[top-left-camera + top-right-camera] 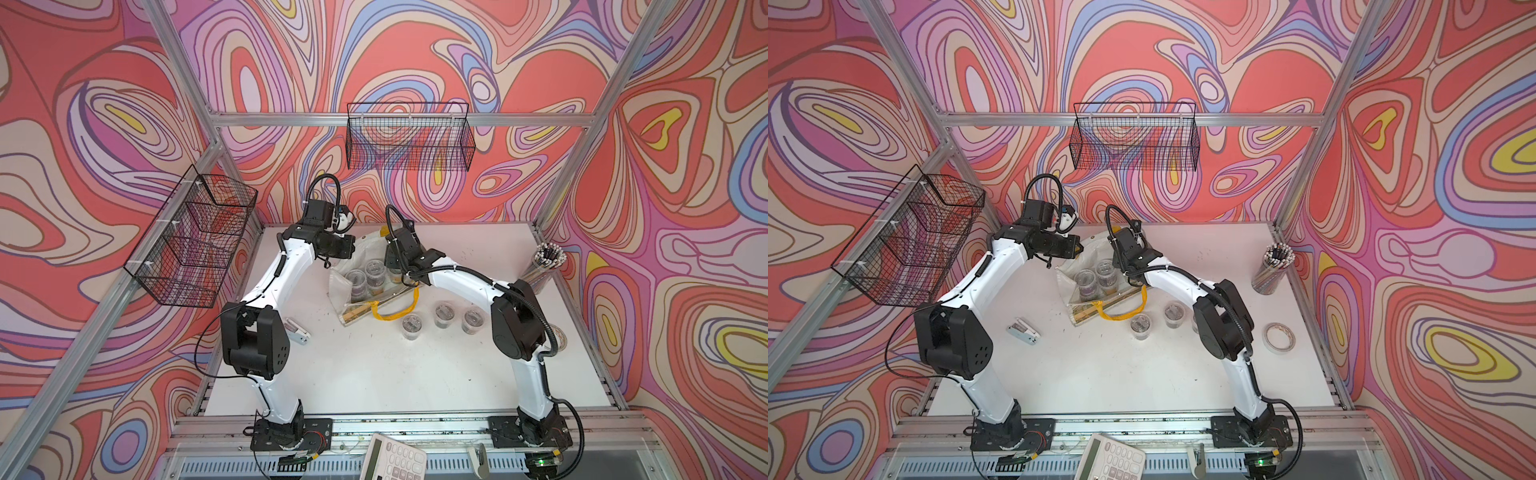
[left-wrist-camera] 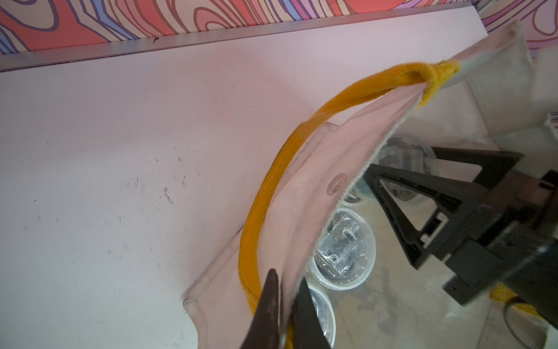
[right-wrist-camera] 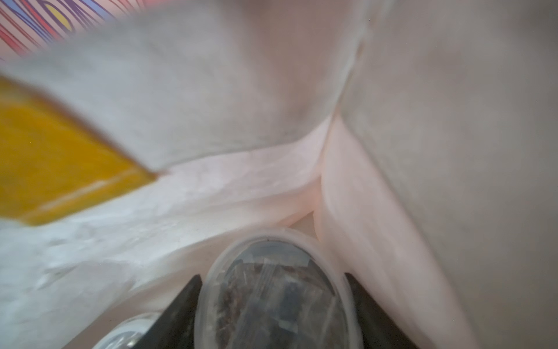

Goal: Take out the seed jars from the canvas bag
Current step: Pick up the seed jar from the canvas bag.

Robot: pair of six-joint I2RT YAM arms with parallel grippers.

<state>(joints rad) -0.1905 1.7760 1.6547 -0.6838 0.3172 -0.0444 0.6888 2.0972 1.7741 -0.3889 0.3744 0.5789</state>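
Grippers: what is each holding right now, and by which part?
The left gripper pinches the top edge of the canvas bag beside the yellow handle. The right gripper, inside the bag, clamps a seed jar by its sides.

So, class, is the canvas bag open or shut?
Open: the left claw holds the rim of the canvas bag aside; seed jars show inside.

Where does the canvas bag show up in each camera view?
In a top view: canvas bag just below the picture's centre.
In a top view: same spot, shifted slightly sideways.
Left wrist: its rim, pinched by the left gripper.
Right wrist: its white inside fills the frame.
Shared landmark: clear-lidded jars inside it.
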